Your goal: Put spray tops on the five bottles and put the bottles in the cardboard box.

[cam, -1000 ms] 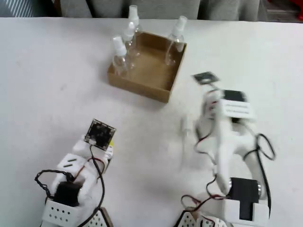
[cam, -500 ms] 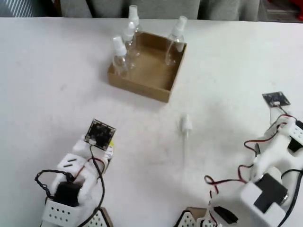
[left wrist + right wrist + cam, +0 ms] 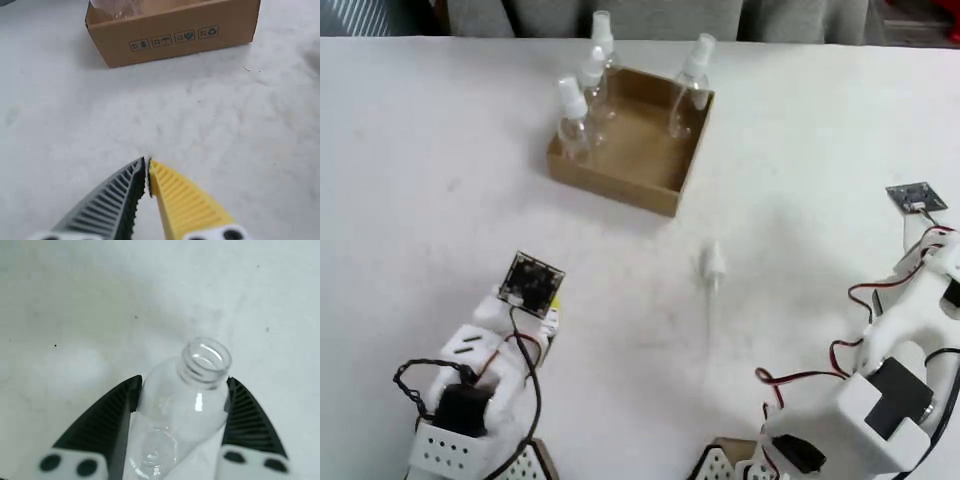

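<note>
Right jaws clamp the open-necked bottle (image 3: pixel 186 399) between them; left jaws pressed together.

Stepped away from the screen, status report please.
Left pincer shut, empty. Right pincer shut on uncapped bottle. Spray top loose on table.

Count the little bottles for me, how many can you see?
5. Four with spray tops stand in the cardboard box: back bottle, middle bottle and front bottle along its left side, right bottle at its far right corner. The open bottle is in the right gripper.
</note>
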Tool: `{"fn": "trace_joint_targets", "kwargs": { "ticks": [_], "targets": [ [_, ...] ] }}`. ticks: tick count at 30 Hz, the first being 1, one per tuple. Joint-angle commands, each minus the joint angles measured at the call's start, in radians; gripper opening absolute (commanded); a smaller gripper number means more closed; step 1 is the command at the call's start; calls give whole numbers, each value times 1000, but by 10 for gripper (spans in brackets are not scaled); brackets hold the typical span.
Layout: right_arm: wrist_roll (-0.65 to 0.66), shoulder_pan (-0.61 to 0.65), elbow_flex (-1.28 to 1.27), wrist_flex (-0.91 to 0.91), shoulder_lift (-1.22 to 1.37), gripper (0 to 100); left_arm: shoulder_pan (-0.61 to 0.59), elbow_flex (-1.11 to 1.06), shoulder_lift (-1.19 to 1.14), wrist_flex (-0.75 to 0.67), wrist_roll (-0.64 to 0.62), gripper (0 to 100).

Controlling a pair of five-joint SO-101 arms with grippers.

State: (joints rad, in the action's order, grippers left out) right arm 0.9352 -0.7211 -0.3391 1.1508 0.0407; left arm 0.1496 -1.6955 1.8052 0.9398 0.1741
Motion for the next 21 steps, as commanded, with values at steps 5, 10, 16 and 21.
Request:
{"fn": "trace_joint_targets", "kwargs": {
  "ticks": [5, 10, 16, 21],
  "targets": [
    [9, -2, 49, 12, -2, 275, -10, 2, 10, -18, 5, 24],
    [3, 1, 49, -7, -1, 279, -10, 2, 10, -18, 5, 24],
    [-60, -8, 51, -8, -10, 271, -8, 2, 10, 2, 5, 24],
    [-155, 1, 51, 21, -10, 197, -7, 2, 10, 2, 5, 24]
  ]
}}
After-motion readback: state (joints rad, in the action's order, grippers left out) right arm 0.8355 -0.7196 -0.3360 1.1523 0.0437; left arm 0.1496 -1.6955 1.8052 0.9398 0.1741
